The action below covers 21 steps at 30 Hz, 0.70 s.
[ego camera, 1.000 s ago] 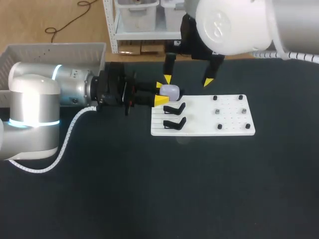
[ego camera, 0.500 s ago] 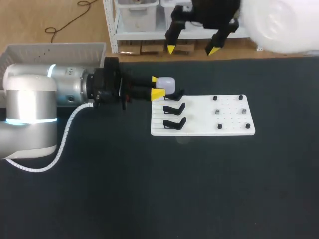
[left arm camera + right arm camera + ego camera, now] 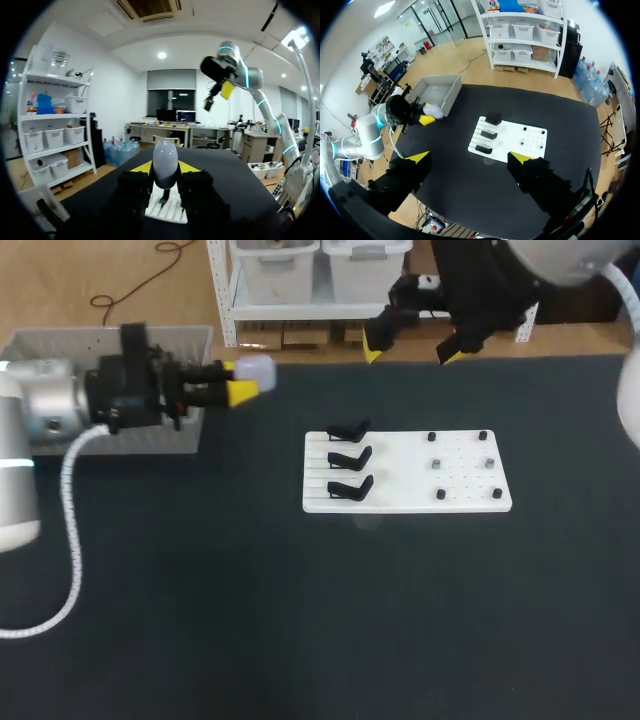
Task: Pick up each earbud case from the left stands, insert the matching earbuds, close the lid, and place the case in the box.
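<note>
Item 1. Left gripper (image 3: 243, 380): near the desk's (image 3: 300, 620) far left corner, pointing toward the right edge. I read the jaws as pinching the case (image 3: 256, 367) from two sides. My left wrist view confirms it, with the case (image 3: 165, 159) upright between the yellow tips of the left gripper (image 3: 165, 171).

Item 2. Case: pale and rounded, held off the desk just beside the box (image 3: 60, 343), on the side facing the desk's middle. From the right wrist it shows as a small pale spot (image 3: 433, 110) next to the box (image 3: 434, 89).

Item 3. Box: grey bin at the far left corner.

Item 4. Board (image 3: 400, 502): white, flat at the desk's middle, well apart from the case. Three black stands (image 3: 349, 457) sit in a row along its end nearest the left edge. Six small dark pieces (image 3: 437, 463) dot the other half; I cannot tell what they are.

Item 5. Right gripper (image 3: 413, 348): high over the desk's far edge, jaws spread wide with nothing between them. My right wrist view looks down past the right gripper (image 3: 470, 157) onto the board (image 3: 517, 142).
</note>
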Each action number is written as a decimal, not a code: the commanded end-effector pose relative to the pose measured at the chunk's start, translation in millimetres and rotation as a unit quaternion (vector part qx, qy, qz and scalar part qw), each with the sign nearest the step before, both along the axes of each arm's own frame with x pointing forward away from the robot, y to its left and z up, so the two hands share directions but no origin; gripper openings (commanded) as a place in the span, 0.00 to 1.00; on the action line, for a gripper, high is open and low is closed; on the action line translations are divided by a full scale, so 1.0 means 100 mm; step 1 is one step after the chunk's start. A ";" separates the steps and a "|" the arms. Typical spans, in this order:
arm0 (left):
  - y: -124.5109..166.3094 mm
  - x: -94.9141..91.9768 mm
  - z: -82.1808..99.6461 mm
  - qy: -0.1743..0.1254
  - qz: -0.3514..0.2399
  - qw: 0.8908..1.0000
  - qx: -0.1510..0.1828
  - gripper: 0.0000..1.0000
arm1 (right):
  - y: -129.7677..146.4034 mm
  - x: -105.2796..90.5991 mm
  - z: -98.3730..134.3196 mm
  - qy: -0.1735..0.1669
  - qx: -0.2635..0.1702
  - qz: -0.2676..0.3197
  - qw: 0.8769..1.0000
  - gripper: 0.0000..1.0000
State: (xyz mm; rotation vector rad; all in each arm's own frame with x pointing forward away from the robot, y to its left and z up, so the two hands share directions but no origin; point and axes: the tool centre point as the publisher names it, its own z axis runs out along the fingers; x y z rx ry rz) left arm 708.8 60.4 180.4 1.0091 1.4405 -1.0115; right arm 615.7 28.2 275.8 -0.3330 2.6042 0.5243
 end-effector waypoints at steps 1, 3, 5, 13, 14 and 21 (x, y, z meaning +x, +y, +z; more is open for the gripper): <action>0.45 0.16 0.01 0.012 0.102 0.995 0.020 0.00 | -0.01 -0.04 -0.02 -0.091 0.031 -0.033 0.995 1.00; 0.63 0.36 -0.06 0.012 0.124 0.991 0.050 0.00 | -0.01 -0.04 -0.02 -0.091 0.031 -0.033 0.995 1.00; 0.84 0.57 -0.14 0.025 0.153 0.987 0.053 0.00 | -0.01 -0.04 -0.02 -0.091 0.031 -0.033 0.995 1.00; 1.48 1.31 -0.33 0.039 0.236 0.969 0.070 0.00 | -0.01 -0.04 -0.02 -0.091 0.031 -0.033 0.995 1.00; 1.54 1.37 -0.36 0.041 0.238 0.967 0.076 0.00 | -0.01 -0.04 -0.02 -0.091 0.031 -0.033 0.995 1.00; 1.90 1.70 -0.67 0.081 0.282 0.952 0.089 0.00 | -0.01 -0.04 -0.02 -0.091 0.031 -0.033 0.995 1.00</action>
